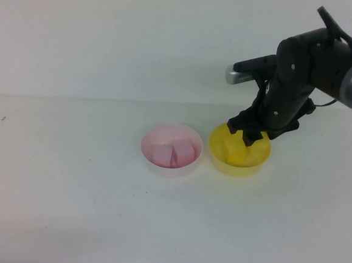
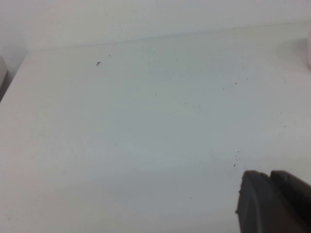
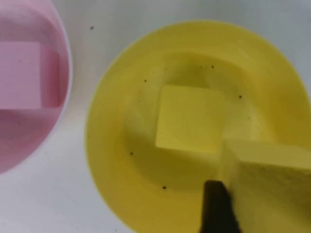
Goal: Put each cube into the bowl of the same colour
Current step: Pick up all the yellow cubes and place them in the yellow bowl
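Hovering over yellow bowl (image 1: 222, 162): right gripper (image 1: 247, 136); left gripper (image 2: 272, 204) parked.

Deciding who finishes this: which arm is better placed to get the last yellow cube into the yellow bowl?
Right. The right claw hangs over the yellow bowl, with the second yellow cube at its finger above the one already inside. The left claw sits over bare table, away from both bowls.
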Action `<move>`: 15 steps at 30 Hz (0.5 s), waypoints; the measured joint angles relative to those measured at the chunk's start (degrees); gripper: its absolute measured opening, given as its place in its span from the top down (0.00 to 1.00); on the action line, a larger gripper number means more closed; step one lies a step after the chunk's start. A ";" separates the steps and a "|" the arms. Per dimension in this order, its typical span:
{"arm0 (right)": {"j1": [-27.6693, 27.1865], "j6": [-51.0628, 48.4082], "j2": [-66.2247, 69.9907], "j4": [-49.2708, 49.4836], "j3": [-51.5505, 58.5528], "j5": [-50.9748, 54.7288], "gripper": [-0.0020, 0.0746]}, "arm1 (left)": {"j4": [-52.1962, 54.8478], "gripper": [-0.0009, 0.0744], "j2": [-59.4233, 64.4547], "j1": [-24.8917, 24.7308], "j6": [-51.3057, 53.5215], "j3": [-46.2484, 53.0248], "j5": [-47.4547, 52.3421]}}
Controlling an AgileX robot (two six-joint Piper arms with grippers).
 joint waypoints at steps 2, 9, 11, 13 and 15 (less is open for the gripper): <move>0.00 -0.23 0.87 0.00 0.00 -0.31 0.36 | 0.00 0.99 0.00 0.00 0.00 0.00 0.00; 0.00 -0.35 1.99 -0.24 -1.03 -1.18 0.36 | 0.00 0.99 0.00 0.00 0.00 0.00 0.00; 0.00 -0.38 1.99 -0.71 -2.28 -0.56 0.51 | 0.00 0.99 0.00 0.00 0.00 0.00 0.00; 0.00 -0.88 1.99 -0.83 -3.69 0.84 0.70 | 0.00 0.99 0.00 0.00 0.00 0.00 0.00; 0.00 -1.48 1.73 -0.82 -4.94 2.44 0.87 | 0.00 0.99 0.00 0.00 0.00 0.00 0.00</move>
